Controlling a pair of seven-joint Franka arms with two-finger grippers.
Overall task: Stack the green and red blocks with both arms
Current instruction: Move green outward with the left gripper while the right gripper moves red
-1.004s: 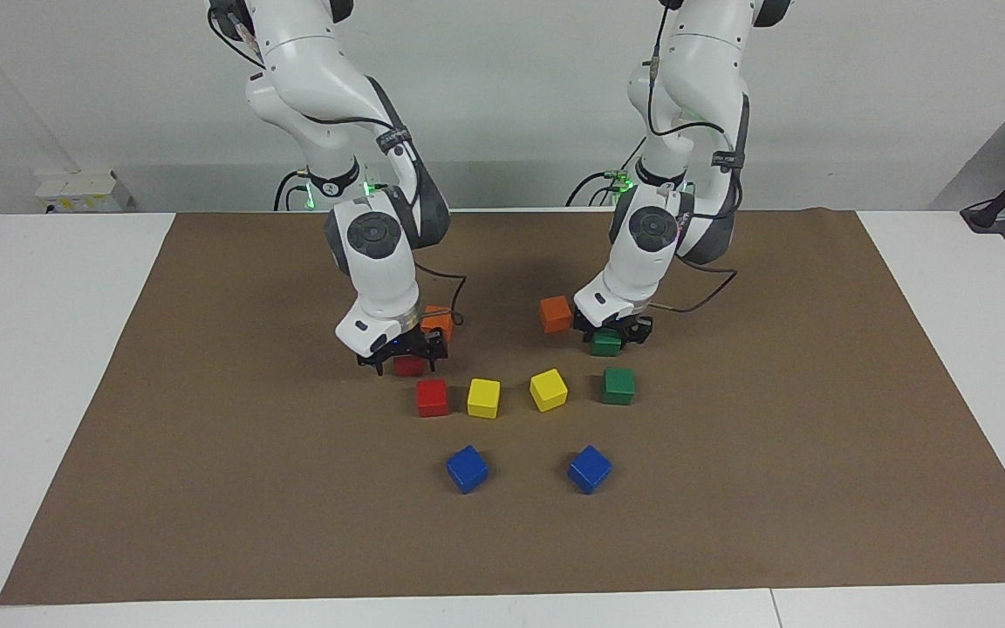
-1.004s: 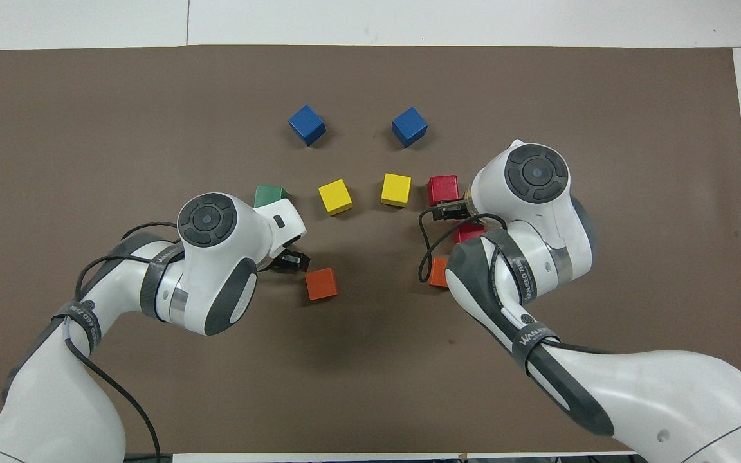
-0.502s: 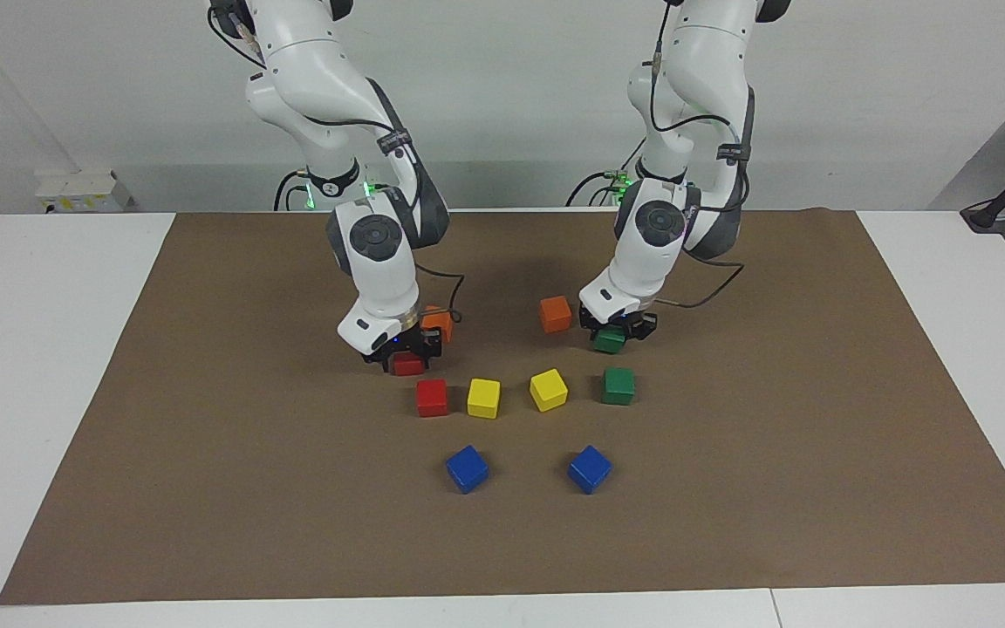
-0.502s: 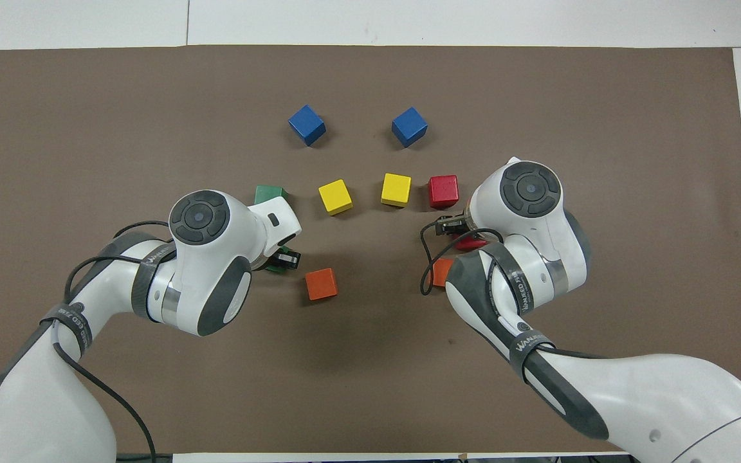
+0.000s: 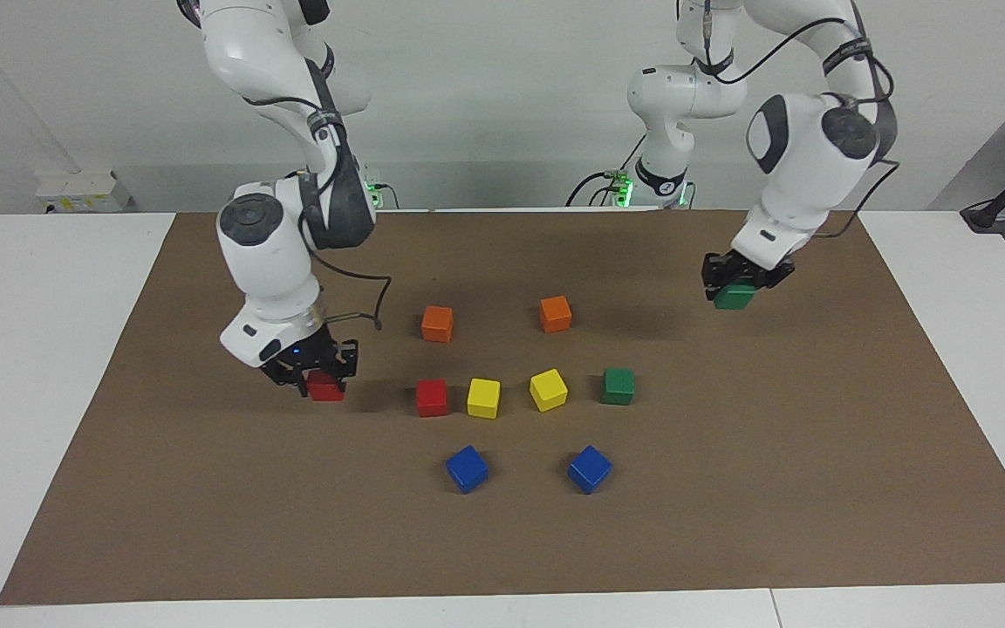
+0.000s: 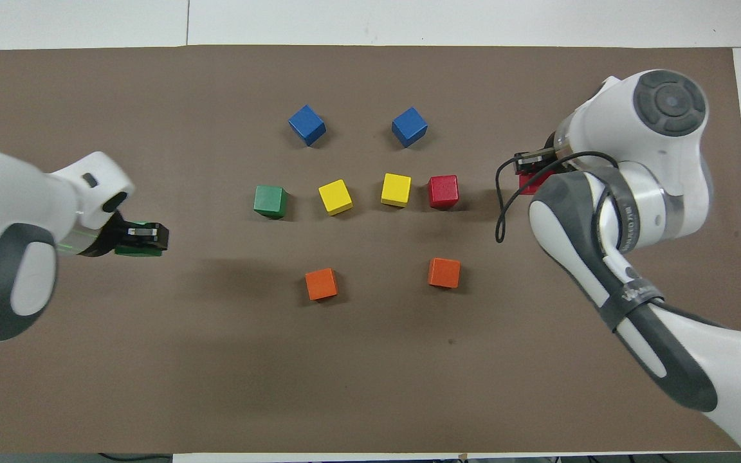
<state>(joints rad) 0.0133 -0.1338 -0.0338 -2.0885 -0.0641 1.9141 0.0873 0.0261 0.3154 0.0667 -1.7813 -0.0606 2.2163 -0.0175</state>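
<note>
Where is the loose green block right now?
The green block sits on the brown mat at the left arm's end of the row, beside a yellow block.

A robotics lab: brown mat on white table (bare white wall)

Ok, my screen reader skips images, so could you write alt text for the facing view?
Two white arms each hold a cube: the left hand a green cube above the brown mat, the right hand a red cube low over it. Between them lie eight cubes: two orange, one red, two yellow, one green, two blue.
</note>
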